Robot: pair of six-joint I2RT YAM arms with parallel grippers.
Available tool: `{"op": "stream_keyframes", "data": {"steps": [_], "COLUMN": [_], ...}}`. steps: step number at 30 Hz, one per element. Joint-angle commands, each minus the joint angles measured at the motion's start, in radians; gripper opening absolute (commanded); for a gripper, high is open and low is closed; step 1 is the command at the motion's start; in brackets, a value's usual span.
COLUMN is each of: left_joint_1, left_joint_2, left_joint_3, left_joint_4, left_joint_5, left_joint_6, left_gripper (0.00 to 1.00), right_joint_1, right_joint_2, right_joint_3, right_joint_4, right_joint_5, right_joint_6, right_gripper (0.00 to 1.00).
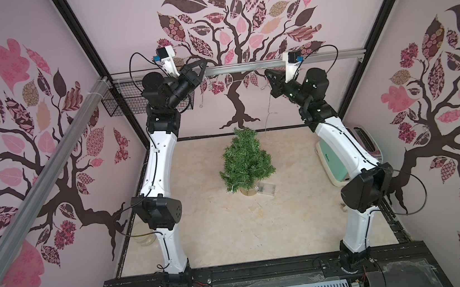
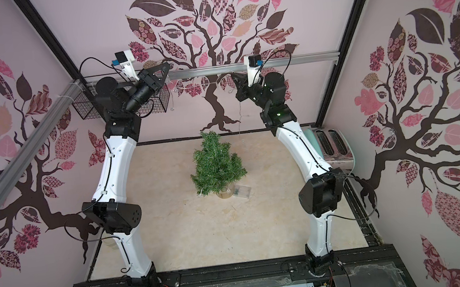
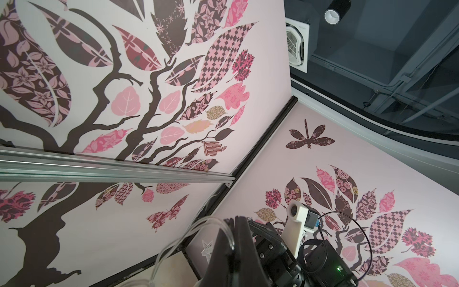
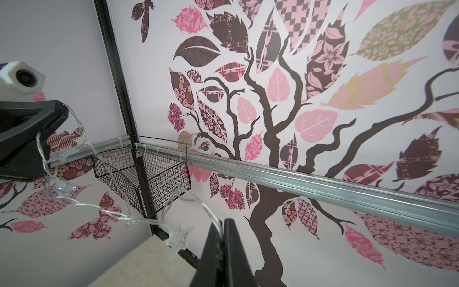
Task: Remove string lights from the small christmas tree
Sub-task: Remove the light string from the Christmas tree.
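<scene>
The small christmas tree [image 1: 243, 160] [image 2: 216, 163] stands upright in the middle of the table. The string lights' clear box [image 1: 267, 189] lies beside its tan base. Both arms reach high toward the back rail. My left gripper [image 1: 204, 64] [image 3: 234, 218] is shut on the thin wire, which loops out of its tips. My right gripper [image 1: 266, 72] [image 4: 222, 222] is shut on the same wire. The string lights [image 4: 99, 206] sag between the two grippers with a star bulb [image 4: 177, 238] hanging. One strand [image 1: 267, 115] drops from the right gripper toward the table behind the tree.
A black wire basket [image 1: 122, 103] [image 4: 141, 174] hangs from the aluminium rail [image 1: 273, 63] under the left gripper. A mint-green toaster stands at the table's right edge behind the right arm. A glass jar [image 1: 145, 237] sits by the left arm.
</scene>
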Motion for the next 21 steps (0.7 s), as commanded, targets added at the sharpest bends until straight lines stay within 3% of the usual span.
{"op": "stream_keyframes", "data": {"steps": [1, 8, 16, 21], "left_joint_1": [0.012, 0.000, -0.067, -0.076], "left_joint_2": [0.051, 0.152, 0.188, 0.182], "left_joint_3": [0.021, -0.020, -0.065, -0.165], "left_joint_4": [0.034, 0.084, -0.069, 0.024], "left_joint_5": [0.020, 0.126, 0.176, 0.225], "left_joint_6": [0.023, 0.058, 0.320, 0.341], "left_gripper": [0.00, 0.00, 0.00, 0.00], "right_joint_1": [0.000, 0.016, 0.036, 0.043], "right_joint_2": [0.070, 0.201, 0.345, 0.386], "right_joint_3": [0.098, 0.227, 0.400, 0.434], "right_joint_4": [-0.024, -0.038, -0.050, -0.037], "right_joint_5": [-0.074, -0.147, -0.168, -0.155], "right_joint_6": [0.084, 0.196, 0.313, 0.363], "right_gripper": [0.00, 0.00, 0.00, 0.00]}}
